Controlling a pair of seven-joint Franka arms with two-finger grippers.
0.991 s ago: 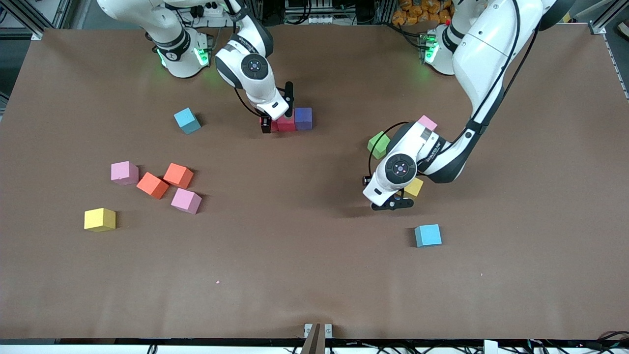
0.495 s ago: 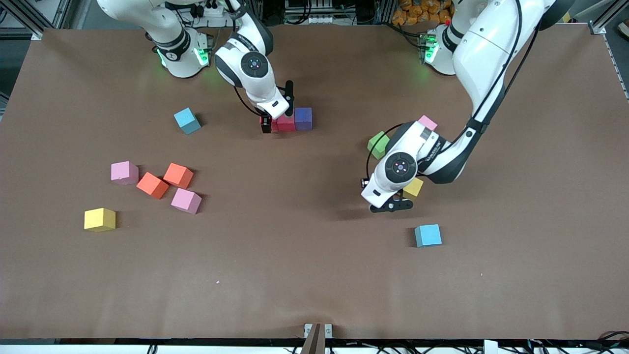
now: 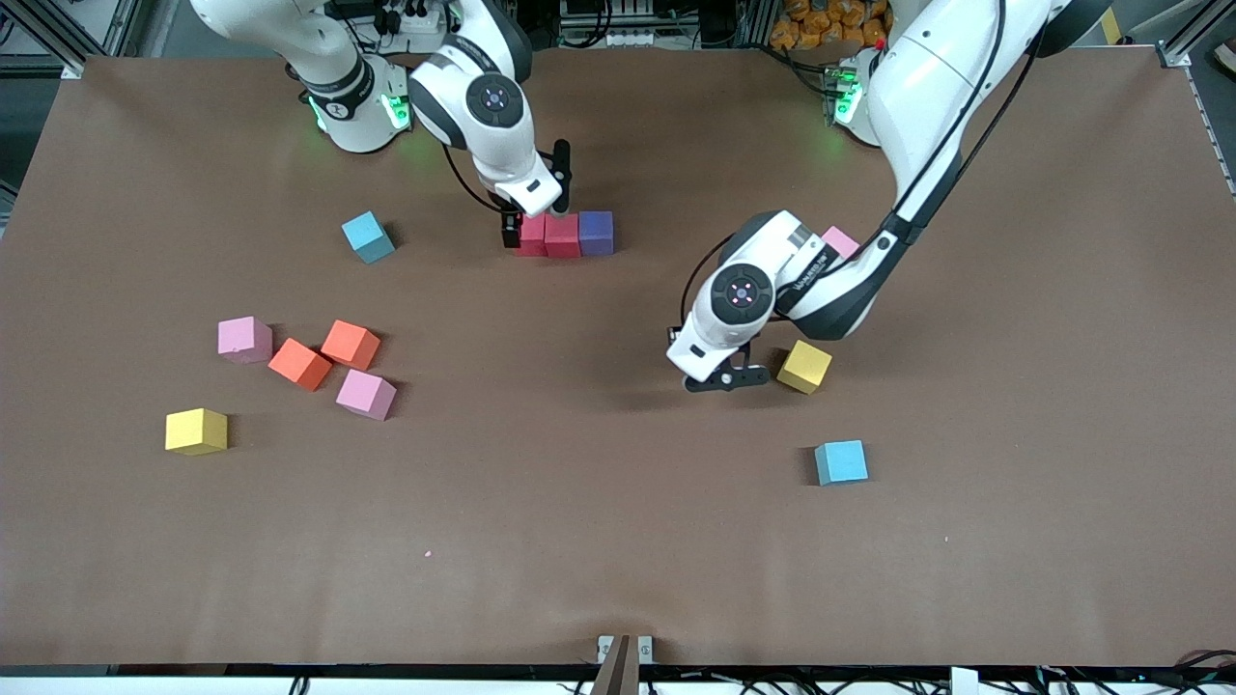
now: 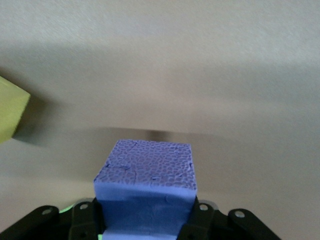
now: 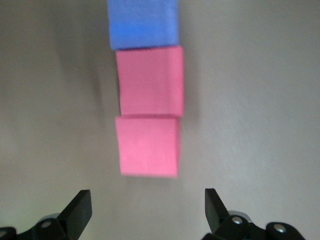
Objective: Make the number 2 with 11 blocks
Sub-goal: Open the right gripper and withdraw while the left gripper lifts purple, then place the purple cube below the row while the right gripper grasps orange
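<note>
In the middle of the front view, the left gripper [image 3: 726, 378] hangs low over the brown table [image 3: 618, 541], just beside a matte yellow foam cube [image 3: 804, 367]. Its wrist view shows the black fingers [image 4: 202, 216] clenched on a purple foam cube [image 4: 145, 175], one on each side. The gripper head hides that cube from the front, but it is held clear of the table.

In the upper middle of the front view, the right gripper [image 3: 536, 208] is over the start of the number 2, a row of three touching blocks: two red foam cubes [image 3: 529, 235] [image 3: 562, 235] and a second purple cube [image 3: 596, 232]. Its fingers [image 5: 80, 210] stand spread wide apart, holding nothing, with the end red cube just ahead of the gap between them.

Loose blocks lie apart. A light blue cube [image 3: 841, 461] is in the lower part. A pink cube [image 3: 840, 239] is half hidden by the left arm. Toward the right arm's end are another light blue [image 3: 368, 237], two pink [image 3: 243, 339] [image 3: 365, 394], two orange [image 3: 299, 364] [image 3: 350, 344] and a yellow [image 3: 196, 430].
</note>
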